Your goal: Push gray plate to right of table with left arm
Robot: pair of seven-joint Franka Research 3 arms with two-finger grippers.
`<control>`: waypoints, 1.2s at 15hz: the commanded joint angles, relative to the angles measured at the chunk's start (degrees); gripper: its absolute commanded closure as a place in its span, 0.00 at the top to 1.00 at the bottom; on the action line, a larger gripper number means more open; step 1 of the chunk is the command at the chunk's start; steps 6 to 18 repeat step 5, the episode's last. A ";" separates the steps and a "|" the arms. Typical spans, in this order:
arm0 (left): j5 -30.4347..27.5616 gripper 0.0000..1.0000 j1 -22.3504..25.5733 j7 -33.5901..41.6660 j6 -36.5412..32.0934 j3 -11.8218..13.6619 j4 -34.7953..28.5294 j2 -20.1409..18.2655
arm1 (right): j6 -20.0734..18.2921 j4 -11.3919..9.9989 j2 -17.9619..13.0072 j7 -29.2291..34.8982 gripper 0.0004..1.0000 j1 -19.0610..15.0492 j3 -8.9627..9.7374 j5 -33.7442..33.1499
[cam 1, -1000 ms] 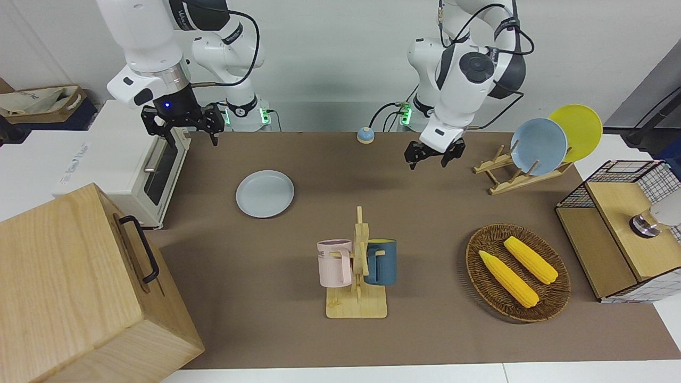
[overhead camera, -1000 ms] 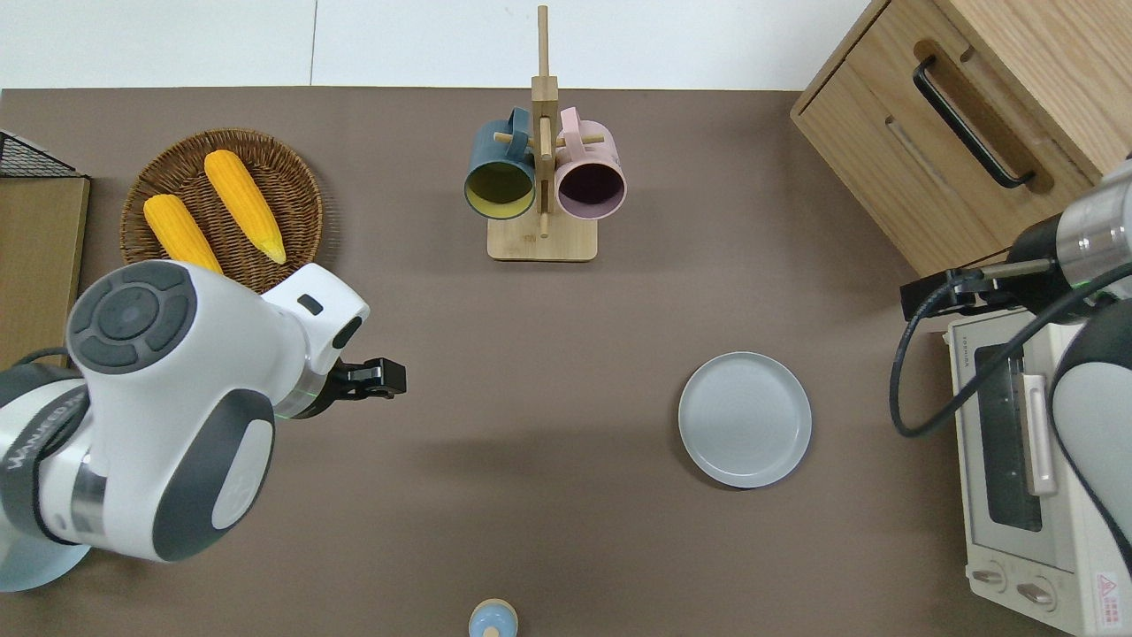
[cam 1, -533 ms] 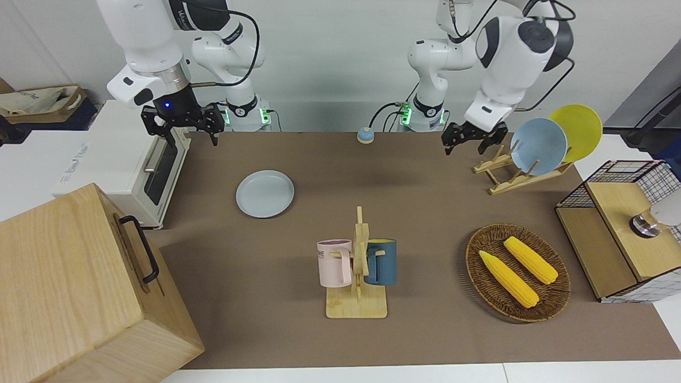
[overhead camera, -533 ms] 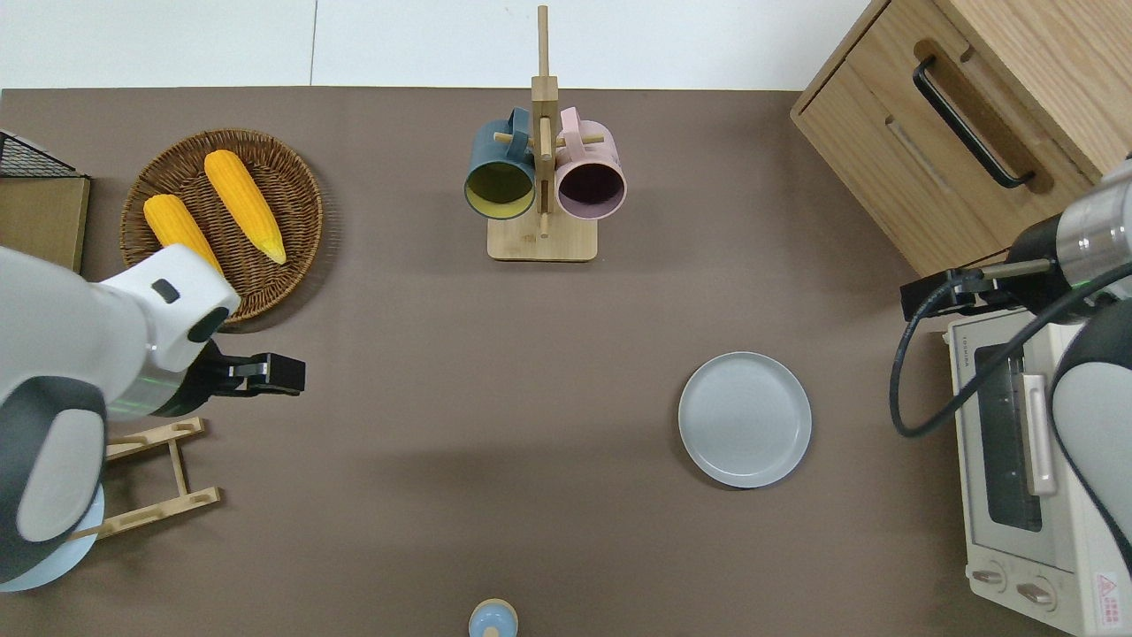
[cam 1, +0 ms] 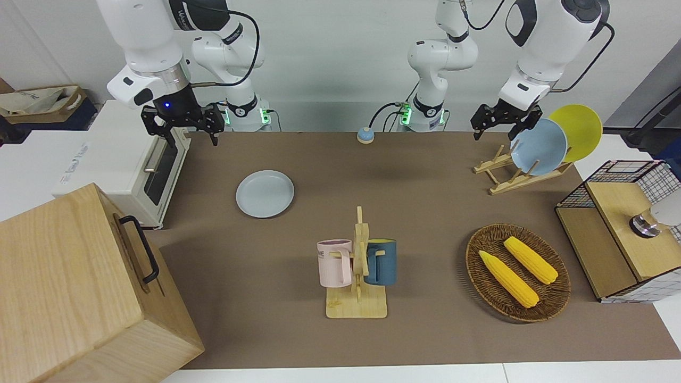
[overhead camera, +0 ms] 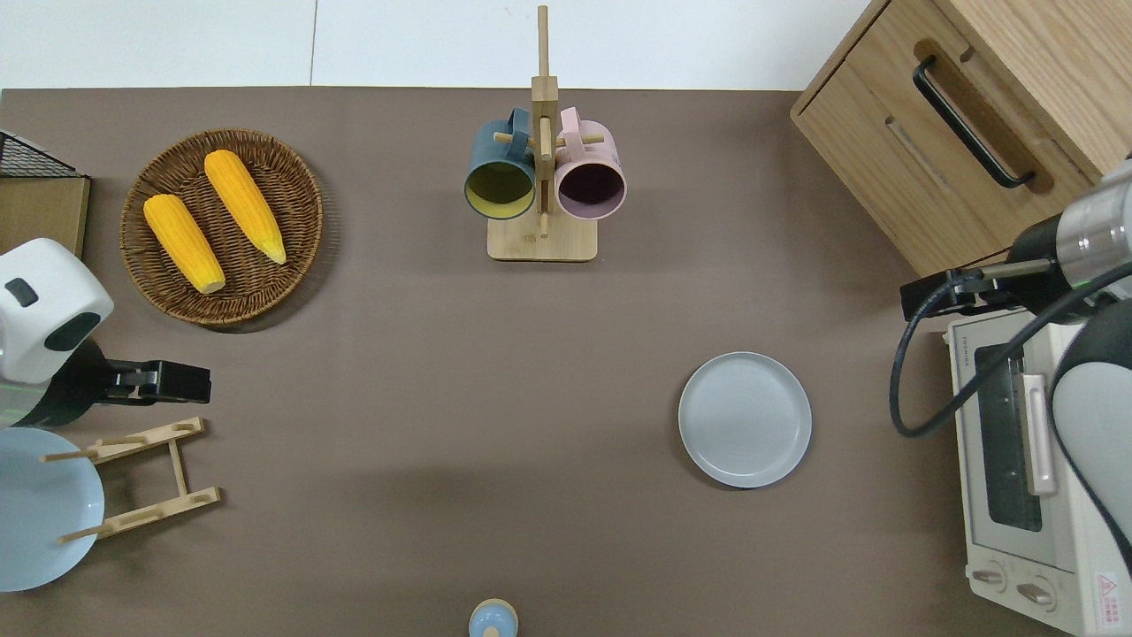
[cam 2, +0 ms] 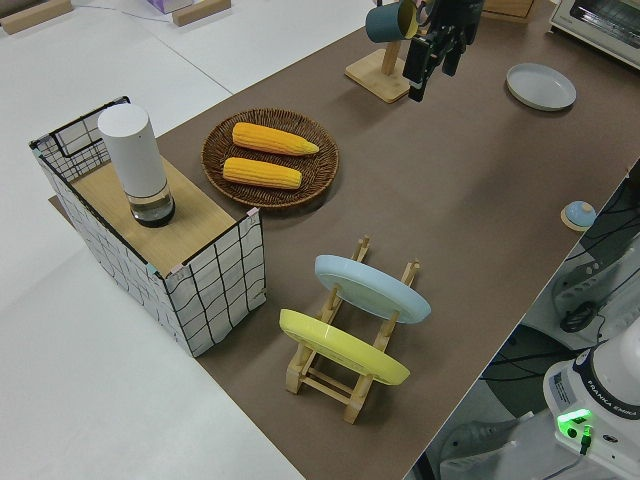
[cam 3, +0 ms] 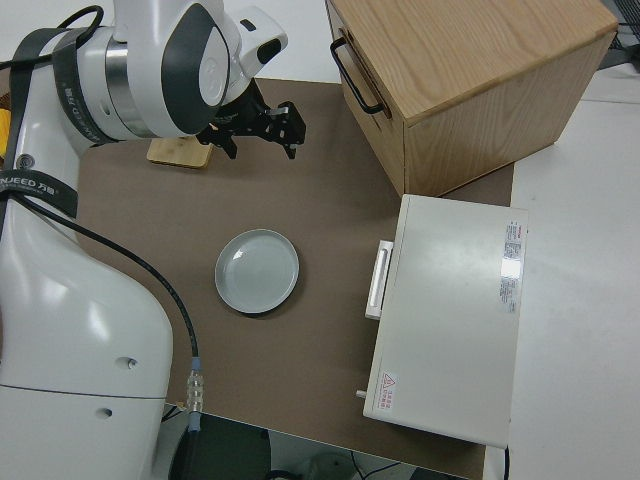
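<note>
Overhead view, gray plate point(overhead camera: 745, 419) flat on table point(overhead camera: 460, 372), well apart from left claw point(overhead camera: 181, 382).

The gray plate point(cam 3: 257, 271) lies flat on the brown table point(cam 3: 330, 210), near the white toaster oven point(cam 3: 452, 315) at the table's edge. The wooden cabinet point(cam 3: 470, 85) stands at the corner. The right gripper point(cam 3: 262, 128) hangs over the bare table with fingers apart.

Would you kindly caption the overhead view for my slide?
Flat round pale gray plate lies on the brown table near the white toaster oven; left pincer hovers far off.
</note>
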 commanded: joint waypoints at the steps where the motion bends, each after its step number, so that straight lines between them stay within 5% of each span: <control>1: 1.11 0.99 0.19 0.51 -1.22 -0.21 1.21 -0.02 | -0.59 0.08 -0.33 0.18 0.98 -0.04 -0.01 0.40; 18: 2.69 0.99 0.11 0.25 -0.69 0.40 1.21 -0.54 | -0.59 0.08 -0.33 0.27 0.98 -0.04 -0.01 0.40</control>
